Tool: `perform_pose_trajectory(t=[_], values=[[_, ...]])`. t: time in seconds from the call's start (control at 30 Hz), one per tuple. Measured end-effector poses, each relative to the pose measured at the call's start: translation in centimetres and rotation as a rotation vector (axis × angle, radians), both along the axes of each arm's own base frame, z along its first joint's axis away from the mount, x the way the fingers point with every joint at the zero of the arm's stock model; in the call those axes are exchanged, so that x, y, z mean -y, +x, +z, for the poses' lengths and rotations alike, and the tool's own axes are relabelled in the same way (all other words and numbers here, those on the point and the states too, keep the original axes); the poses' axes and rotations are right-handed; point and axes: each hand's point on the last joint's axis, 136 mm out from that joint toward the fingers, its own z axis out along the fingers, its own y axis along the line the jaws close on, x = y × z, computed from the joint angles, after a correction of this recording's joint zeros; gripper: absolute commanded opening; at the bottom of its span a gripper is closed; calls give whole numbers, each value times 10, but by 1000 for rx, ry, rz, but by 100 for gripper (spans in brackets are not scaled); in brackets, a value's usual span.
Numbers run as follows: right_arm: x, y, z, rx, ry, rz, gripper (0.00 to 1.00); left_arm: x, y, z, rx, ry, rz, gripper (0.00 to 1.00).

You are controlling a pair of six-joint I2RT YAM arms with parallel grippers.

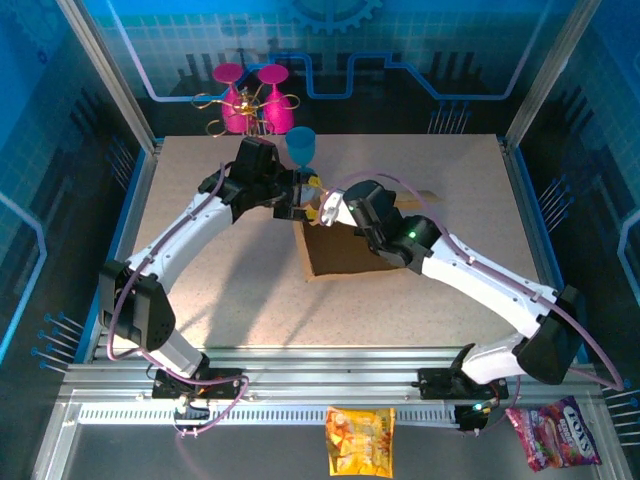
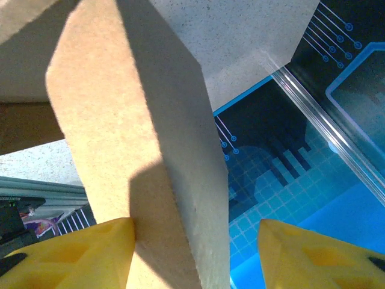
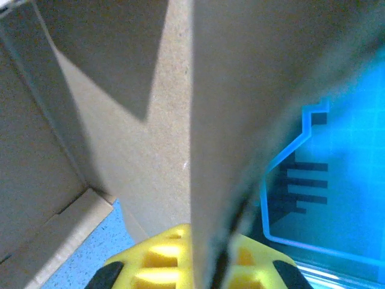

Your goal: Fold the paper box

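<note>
The paper box [image 1: 345, 250] is brown cardboard, half raised at the middle of the table, its base flat and walls standing. Both grippers meet at its far left corner. My left gripper [image 1: 298, 203] is open around an upright flap [image 2: 132, 138]. The flap rests against the left yellow finger [image 2: 78, 253], and a clear gap separates it from the right finger [image 2: 319, 256]. My right gripper [image 1: 324, 213] is shut on the edge of a cardboard wall [image 3: 240, 90], which rises straight out of its yellow fingers [image 3: 162, 259]. The box's inside [image 3: 42, 168] lies to its left.
Two pink glasses [image 1: 250, 95] on a gold wire stand and a blue cup [image 1: 301, 145] stand at the table's far edge, close behind the left gripper. Snack bags [image 1: 360, 440] [image 1: 555, 432] lie in front of the arm bases. Metal frame posts border the table.
</note>
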Motion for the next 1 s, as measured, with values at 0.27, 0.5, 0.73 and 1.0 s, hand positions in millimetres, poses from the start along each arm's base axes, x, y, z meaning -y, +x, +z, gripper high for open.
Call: perform_pose_trajectory(t=[0.27,0.5,0.73,1.0], values=[[-3,-7,-5,-8,-53,47,0,2,2,-12,-33,-4,8,42],[-4,-10,-8,-17,-77,62,0,2,2,-20,-51,1,8,19],[-5,-12,-13,-33,-91,72,0,3,-1,-26,-63,-7,0,0],[-23,-27,-5,-67,33,122,73,-2,1,-32,-63,-10,-2,0]])
